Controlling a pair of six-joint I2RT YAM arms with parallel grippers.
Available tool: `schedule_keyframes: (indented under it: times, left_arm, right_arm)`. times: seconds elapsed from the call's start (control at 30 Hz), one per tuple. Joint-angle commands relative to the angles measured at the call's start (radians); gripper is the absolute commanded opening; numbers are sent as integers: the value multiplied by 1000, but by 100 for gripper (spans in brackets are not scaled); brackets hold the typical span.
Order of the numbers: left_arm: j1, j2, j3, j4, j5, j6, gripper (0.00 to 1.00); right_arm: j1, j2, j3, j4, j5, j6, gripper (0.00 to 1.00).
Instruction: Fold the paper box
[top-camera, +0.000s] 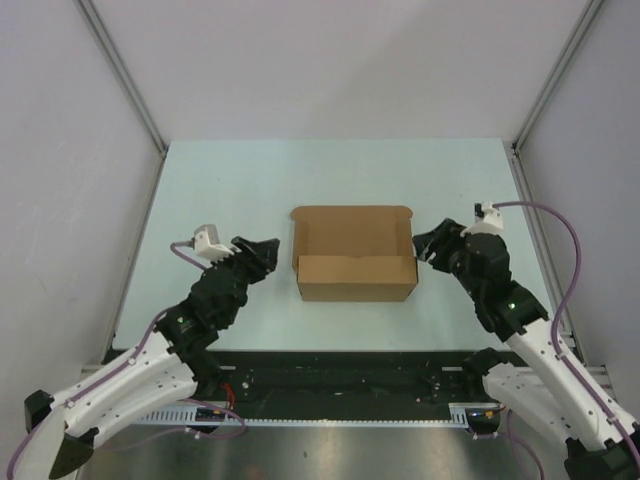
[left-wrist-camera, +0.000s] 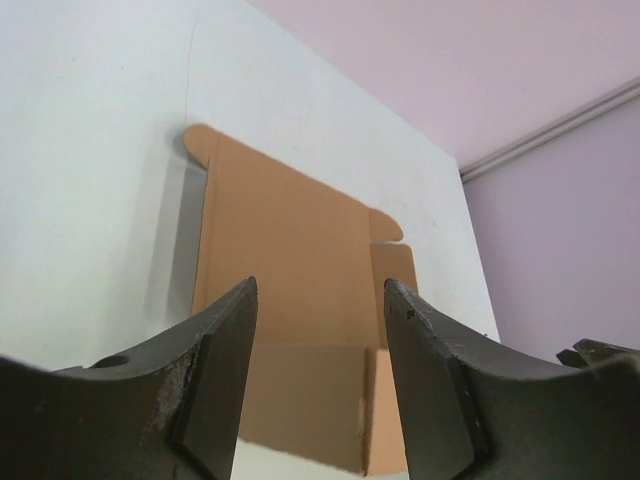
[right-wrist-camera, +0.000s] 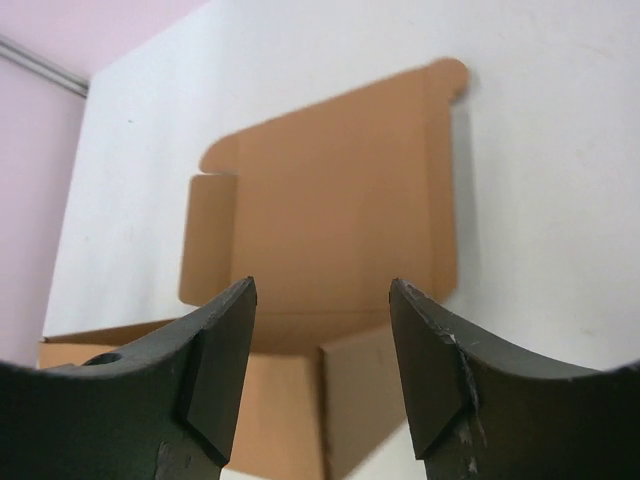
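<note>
The paper box (top-camera: 355, 252) is a brown cardboard carton standing in the middle of the table, its side walls raised and its lid flap lying open at the back. My left gripper (top-camera: 270, 250) hovers just left of the box, open and empty. In the left wrist view the paper box (left-wrist-camera: 290, 270) shows between the spread fingers (left-wrist-camera: 225, 370). My right gripper (top-camera: 422, 246) is at the box's right wall, also open and empty. Seen from the right wrist, the paper box (right-wrist-camera: 330, 230) fills the gap between the dark fingers (right-wrist-camera: 220, 370).
The pale table (top-camera: 240, 190) is bounded by white walls with metal rails (top-camera: 125, 75) at left and right. A black rail (top-camera: 350, 385) with the arm bases runs along the near edge.
</note>
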Motion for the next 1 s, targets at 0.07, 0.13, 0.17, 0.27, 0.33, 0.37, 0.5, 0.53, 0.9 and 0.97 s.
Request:
schedule_keyframes:
  times: [0.07,0.13,0.17,0.27,0.33,0.37,0.5,0.53,0.9,0.97]
  left_arm:
    - [31,72,88,48,56,29,59]
    - [33,74,76,48,70,20,59]
    - [31,72,64,48,73,16,59]
    - [31,58,36,43,88,-7,58]
    - [31,46,21,30,93,-17,58]
    - [31,29,6,20,95,-24,58]
    - [31,-12,-27,2,96,-34,58]
    - [30,-18,-30,-3,98,-35,58]
    - [31,-72,-53,-59,112,-46,57]
    - [30,-75,-51,-76,113,-47,57]
  right_arm:
    - [54,199,122,246,-61,-119,62]
    - [76,261,133,278,-76,-157,62]
    - [80,313,144,297,-101,-165,62]
    - [119,387,148,308,-127,-189,60]
    - [154,390,147,289,-107,-212,58]
    - [200,378,147,273,-66,-223,58]
    - [310,318,122,223,20,-255,57]
    - [329,300,112,207,52,-254,57]
    - [629,119,-76,93,246,-142,57]
    - [679,99,-109,66,296,-104,56]
